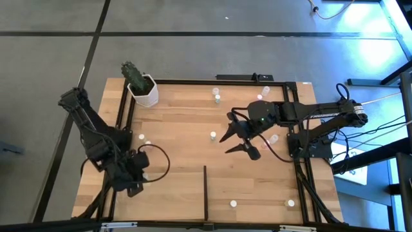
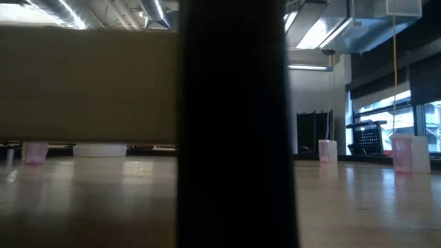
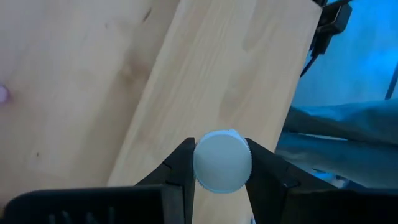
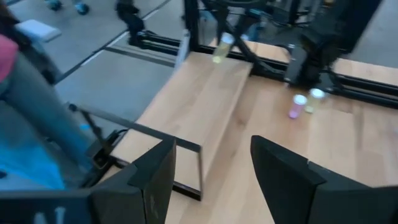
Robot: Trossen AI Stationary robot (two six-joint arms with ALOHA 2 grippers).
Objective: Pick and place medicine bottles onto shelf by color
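even overhead light on the tabletop; blue glare at upper right of the high view. low view dim, a black post blurred across centre, window glow at right. right wrist view soft, motion-blurred; left wrist view sharp.

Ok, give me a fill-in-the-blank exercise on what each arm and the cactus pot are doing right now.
1. The left gripper has its fingers closed on a bottle with a round ____ cap.
2. The right gripper hangs over the table with its fingers ____ and nothing between them.
3. In the high view, the white pot holding a ____ stands at the table's far left corner.

Missing words: white; open; cactus
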